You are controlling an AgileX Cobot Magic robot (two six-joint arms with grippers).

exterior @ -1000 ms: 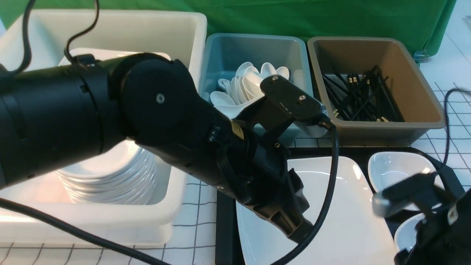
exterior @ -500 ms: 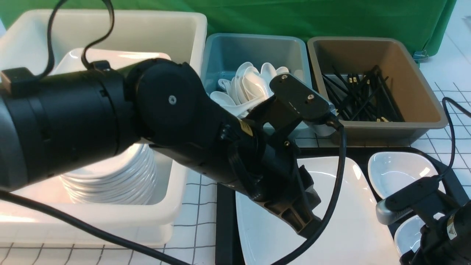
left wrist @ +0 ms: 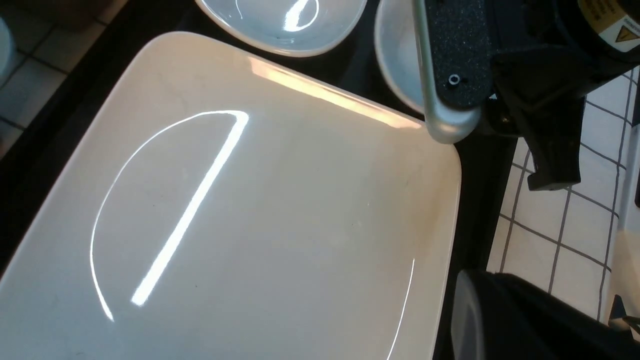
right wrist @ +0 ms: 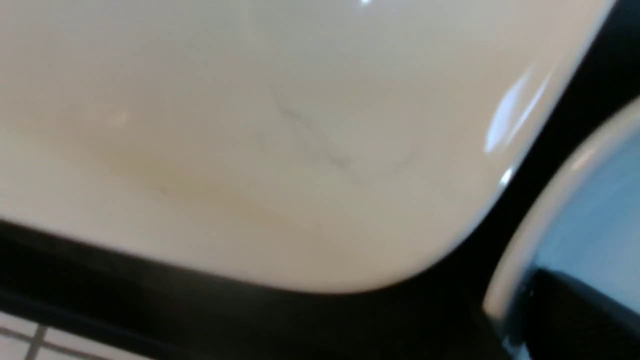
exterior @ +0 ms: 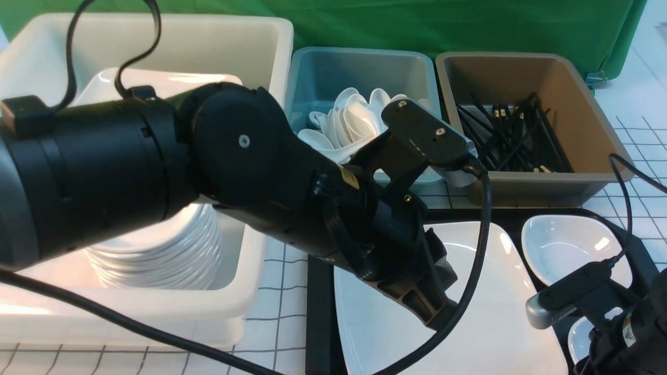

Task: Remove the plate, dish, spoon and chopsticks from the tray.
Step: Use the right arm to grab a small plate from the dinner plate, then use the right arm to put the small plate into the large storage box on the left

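Lower than a second ago, the black right arm (exterior: 630,333) has sunk toward 7 o'clock in the front view, and the bulky black left arm has swung slightly right. Whether the right gripper is spread or clamped cannot be told. Its wrist view shows a rounded corner of the large glossy white rectangular plate (exterior: 500,323) and part of a small dish, very close. That plate lies at 10 o'clock from the right arm.

Over the plate's left half hangs the left gripper (exterior: 435,315), clenched, with nothing seen in it. The plate rests on the large black textured plastic tray (exterior: 319,312). Its long axis seems to run 6 to 12 o'clock, though its near end is cut off. The right arm looks nearer to a rim it could grasp.

At 3 o'clock of the plate, two small rounded-square white dishes (exterior: 568,250) sit on the tray. No spoon or chopsticks show there.

Farther off, at 10, 12 and 1 o'clock, stand a white bin (exterior: 208,41) of stacked plates, a teal bin (exterior: 359,73) of white spoons and a brown bin (exterior: 500,78) of black sticks.
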